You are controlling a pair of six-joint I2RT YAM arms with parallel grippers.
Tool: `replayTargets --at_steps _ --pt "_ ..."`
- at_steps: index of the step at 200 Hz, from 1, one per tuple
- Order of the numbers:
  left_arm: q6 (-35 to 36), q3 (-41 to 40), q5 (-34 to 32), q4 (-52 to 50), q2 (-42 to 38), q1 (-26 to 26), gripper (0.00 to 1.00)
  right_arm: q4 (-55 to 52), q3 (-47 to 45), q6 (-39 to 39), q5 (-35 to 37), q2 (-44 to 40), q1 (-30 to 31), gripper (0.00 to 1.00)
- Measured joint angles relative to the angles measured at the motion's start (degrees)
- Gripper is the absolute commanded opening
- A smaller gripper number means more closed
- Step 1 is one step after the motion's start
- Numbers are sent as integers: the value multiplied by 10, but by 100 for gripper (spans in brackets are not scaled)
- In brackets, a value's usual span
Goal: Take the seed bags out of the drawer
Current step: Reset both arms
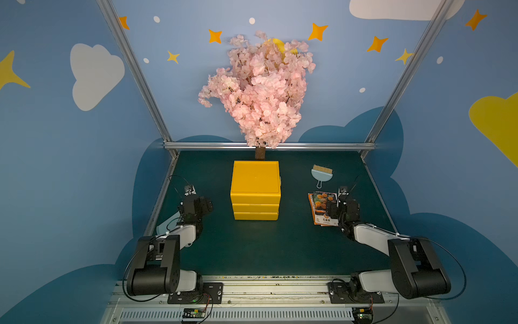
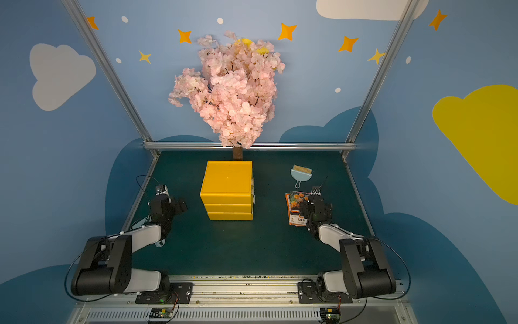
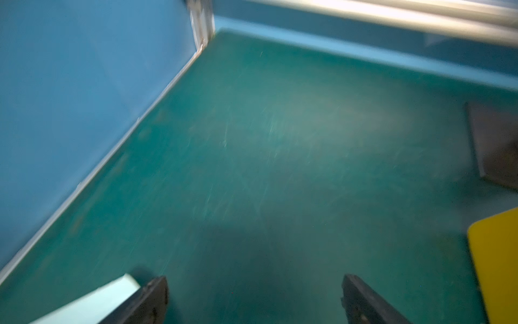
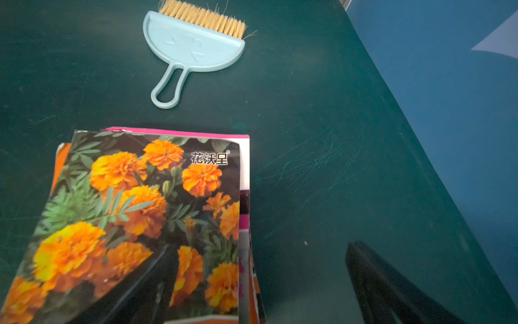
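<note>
Both top views: seed bags [image 1: 318,207] stacked flat on the green table [image 1: 266,246], right of the closed yellow drawer unit [image 1: 255,179]; release step, apparently. Left wrist: left jaws spread, empty, over matte table. Right wrist: right jaws released, one overlapping the glossy marigold top packet [image 4: 134,202]; plastic brush [image 4: 193,47] beyond; next, probably a straight lift clear.

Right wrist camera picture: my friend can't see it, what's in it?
A stack of seed bags, the top one showing orange flowers, lies on the dark green table. A pale blue brush lies apart from it; the right gripper is open.
</note>
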Motion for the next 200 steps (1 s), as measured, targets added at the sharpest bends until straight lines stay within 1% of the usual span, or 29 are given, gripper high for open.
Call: replayTargets --at_steps 13,41,54,68,80,130,200 --pt "14 -11 15 42 16 -9 100 40 0 -2 -10 19 -12 99" --pt "47 -43 32 158 74 -35 100 62 1 -2 -48 24 -40 98" --pt "52 -43 32 144 79 -40 100 108 -6 -2 -62 36 -47 99" --pt "56 -42 32 160 79 -41 100 174 -26 -3 -72 58 -48 98" --pt "59 -39 30 172 79 -41 100 196 -38 -4 -78 73 -48 98" --pt "59 -27 29 166 77 -41 100 216 -38 -2 -88 76 -51 98" --pt "59 -27 28 166 77 -41 100 201 -33 4 -94 70 -51 98"
